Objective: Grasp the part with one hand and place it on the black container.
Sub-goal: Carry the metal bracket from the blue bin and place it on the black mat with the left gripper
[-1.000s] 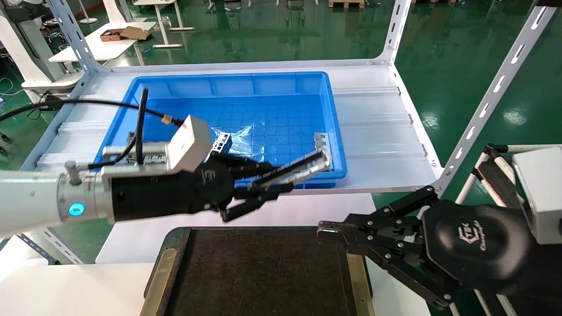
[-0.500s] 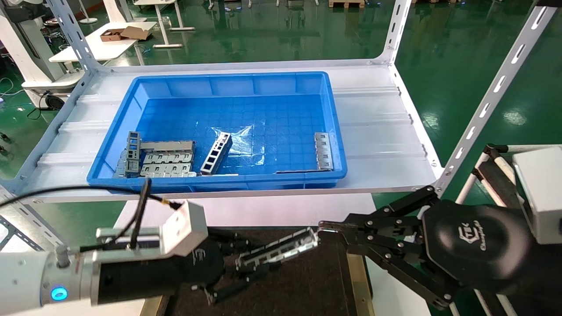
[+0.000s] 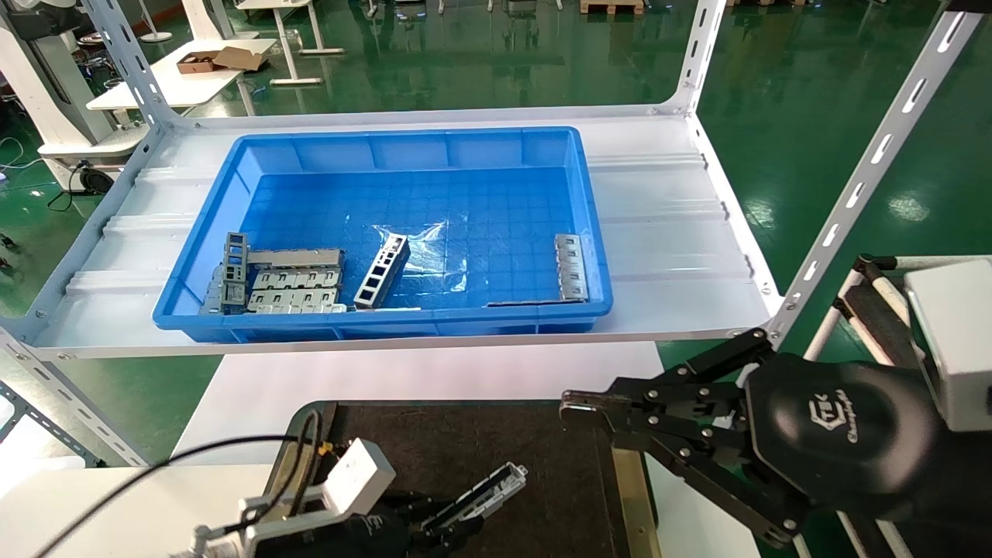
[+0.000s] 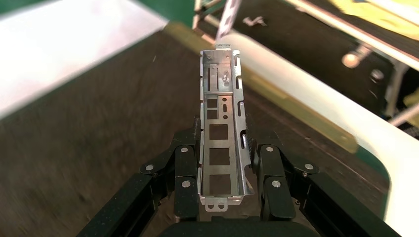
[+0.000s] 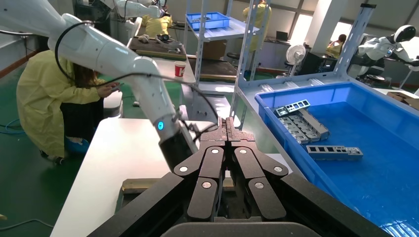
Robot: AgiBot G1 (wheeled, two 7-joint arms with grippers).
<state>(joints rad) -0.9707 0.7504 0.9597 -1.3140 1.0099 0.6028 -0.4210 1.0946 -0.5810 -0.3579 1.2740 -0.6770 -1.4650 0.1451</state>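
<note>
Left gripper (image 3: 457, 521), black w/ linked fingers, is sitting at the bottom centre of the head frame, its jaws clamping the long narrow silver-grey metal channel part (image 3: 490, 491) by both side walls. In the left wrist view the same gripper (image 4: 222, 185) is gripping the part (image 4: 221, 133) near its lower end, trough side facing the cam, cut-outs visible along its floor; the part's far end is sticking out over the dark felt surface. Whether it's touching the felt, can't tell. That surface is the wide flat black container w/ brass-coloured side strips (image 3: 628, 496), filling the lower middle of the head frame.

Right gripper (image 3: 577, 403), also black, is hanging at the lower right, tips over the tray's right edge; in its own wrist view the fingers (image 5: 217, 133) are pressing together w/ nothing between them.

Further up the frame, the deep blue plastic bin (image 3: 403, 147) is resting on the white metal shelf (image 3: 666, 232), holding a ladder-like bar w/ square holes (image 3: 382, 270), flat slotted plates (image 3: 294, 288) at its left and another metal piece (image 3: 570, 266) at its right.
</note>
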